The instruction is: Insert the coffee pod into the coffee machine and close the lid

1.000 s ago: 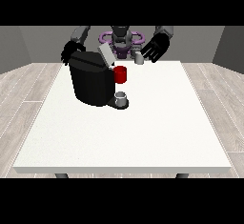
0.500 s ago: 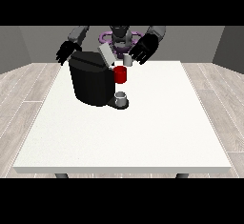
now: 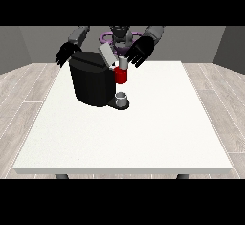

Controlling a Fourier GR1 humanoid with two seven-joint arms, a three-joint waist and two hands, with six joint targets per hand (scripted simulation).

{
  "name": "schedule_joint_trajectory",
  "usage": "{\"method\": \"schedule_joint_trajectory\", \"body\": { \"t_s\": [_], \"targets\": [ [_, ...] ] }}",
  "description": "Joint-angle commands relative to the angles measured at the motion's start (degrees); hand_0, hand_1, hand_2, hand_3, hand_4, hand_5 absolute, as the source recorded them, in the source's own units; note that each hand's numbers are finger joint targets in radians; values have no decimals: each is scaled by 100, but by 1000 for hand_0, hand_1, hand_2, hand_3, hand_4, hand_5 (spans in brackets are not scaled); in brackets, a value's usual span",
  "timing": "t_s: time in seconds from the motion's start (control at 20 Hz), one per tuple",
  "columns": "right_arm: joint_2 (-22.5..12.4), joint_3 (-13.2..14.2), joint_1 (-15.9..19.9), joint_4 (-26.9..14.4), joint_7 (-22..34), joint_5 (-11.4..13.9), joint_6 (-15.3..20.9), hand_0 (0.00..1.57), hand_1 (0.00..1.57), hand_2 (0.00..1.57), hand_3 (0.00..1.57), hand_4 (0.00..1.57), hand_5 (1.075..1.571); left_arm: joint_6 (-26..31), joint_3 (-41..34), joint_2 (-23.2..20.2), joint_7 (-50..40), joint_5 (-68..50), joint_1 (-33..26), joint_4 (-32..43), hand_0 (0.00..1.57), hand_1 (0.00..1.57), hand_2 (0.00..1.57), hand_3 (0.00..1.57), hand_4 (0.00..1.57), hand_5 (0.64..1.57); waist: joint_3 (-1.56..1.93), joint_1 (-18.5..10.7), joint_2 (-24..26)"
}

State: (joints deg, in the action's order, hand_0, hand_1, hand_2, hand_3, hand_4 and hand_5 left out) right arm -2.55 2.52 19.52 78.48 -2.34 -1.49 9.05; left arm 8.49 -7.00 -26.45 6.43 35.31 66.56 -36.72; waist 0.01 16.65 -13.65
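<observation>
While the grey lid (image 3: pixel 106 55) of the bulky black coffee machine (image 3: pixel 92 79) stands tilted open, the robot hand at the view's right (image 3: pixel 139 51) hovers just beside it, holding the pale grey pod. The pod is at the top of the red holder. Getting the pod into the holder looks next, calling for a downward push.

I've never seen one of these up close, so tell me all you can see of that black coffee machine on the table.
The coffee machine is a bulky, rounded black body standing upright on the white table, towards its far left part as seen from the camera. A light grey lid slants up from its top, open. At its front is a red part with the pale pod on top, and below that a small grey cup on a dark base. The hand at the view's right holds the pod beside the lid; whether it touches cannot be told.
</observation>
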Motion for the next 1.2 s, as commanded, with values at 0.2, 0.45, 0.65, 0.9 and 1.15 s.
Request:
{"method": "schedule_joint_trajectory", "body": {
  "t_s": [0.2,0.45,0.65,0.9,1.15],
  "targets": [
    [57,-148,-313,304,72,-4,-68,0,0,0,0,518,1571,-100,-49,43,71,60,-88,165,1260,1260,1298,1208,511,1571,-1,200,41],
    [32,-131,-92,427,236,56,59,0,0,0,0,525,1571,-192,-60,-1,243,122,-91,230,1185,1185,1264,1195,497,1571,-2,144,-148],
    [-76,188,22,168,102,-191,-27,0,0,0,0,462,1571,-86,29,120,313,146,-97,115,1190,1190,1269,1201,515,1571,-1,-47,-106],
    [-185,368,77,-220,-274,-241,-126,0,0,0,0,435,1571,-77,72,332,-177,214,156,59,1184,1184,1248,1186,488,1571,2,-135,-150],
    [104,-81,-94,20,-98,13,15,0,0,0,0,446,1571,124,-22,175,-341,208,417,251,1249,1249,1282,1181,480,1571,2,97,-137]
  ]
}}
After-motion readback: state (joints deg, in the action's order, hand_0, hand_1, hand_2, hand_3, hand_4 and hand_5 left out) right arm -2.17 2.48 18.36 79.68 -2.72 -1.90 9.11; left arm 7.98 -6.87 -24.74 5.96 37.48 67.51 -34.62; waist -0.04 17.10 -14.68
